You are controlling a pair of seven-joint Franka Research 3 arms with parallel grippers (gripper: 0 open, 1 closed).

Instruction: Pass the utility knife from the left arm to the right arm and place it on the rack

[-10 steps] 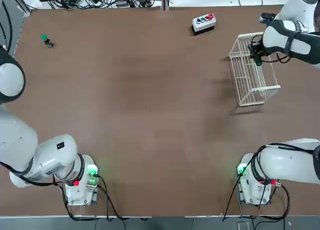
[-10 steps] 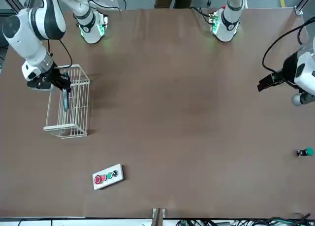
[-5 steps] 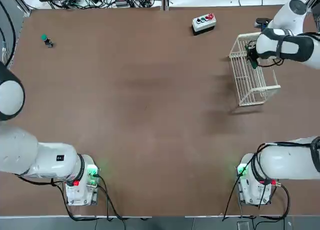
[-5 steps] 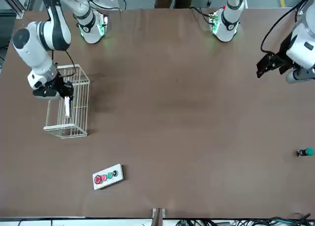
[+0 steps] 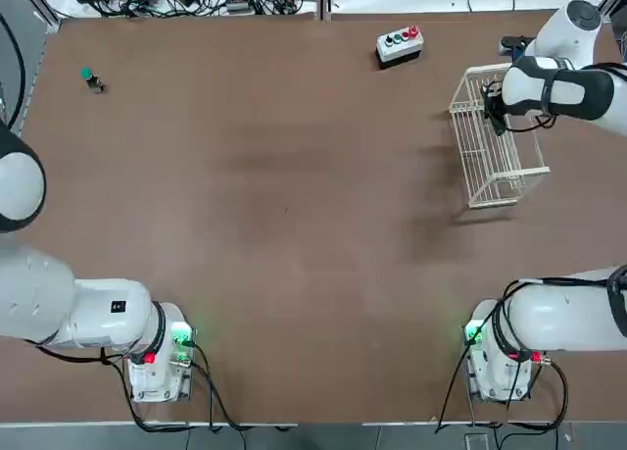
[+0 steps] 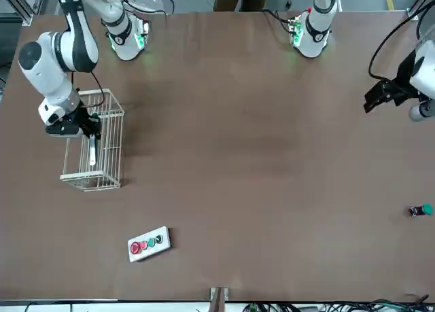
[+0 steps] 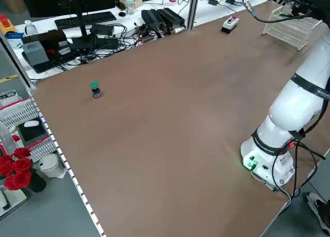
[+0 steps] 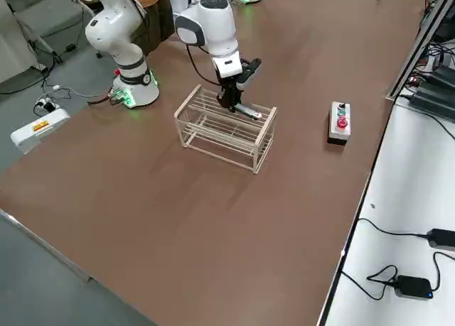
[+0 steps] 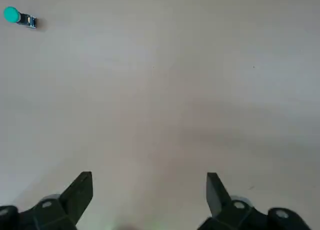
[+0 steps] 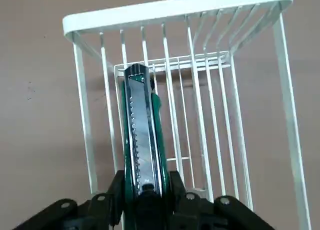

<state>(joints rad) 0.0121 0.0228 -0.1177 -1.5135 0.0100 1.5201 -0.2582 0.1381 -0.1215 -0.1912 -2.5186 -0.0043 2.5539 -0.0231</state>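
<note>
My right gripper is shut on the utility knife, a slim dark green tool with a silver blade strip. It holds the knife just above the white wire rack, near the rack's end closest to the button box. In the front view the right gripper hangs over the rack with the knife pointing along the rack's length. Whether the knife touches the wires I cannot tell. My left gripper is open and empty above bare table, far from the rack, at the table's left side.
A small box with coloured buttons sits at the far edge, left of the rack. A tiny green-capped object lies at the far left. Cables and equipment line the far edge beyond the table.
The right gripper shifted slightly down towards the rack with the knife. The left arm drew back towards its own side, gripper still open.
</note>
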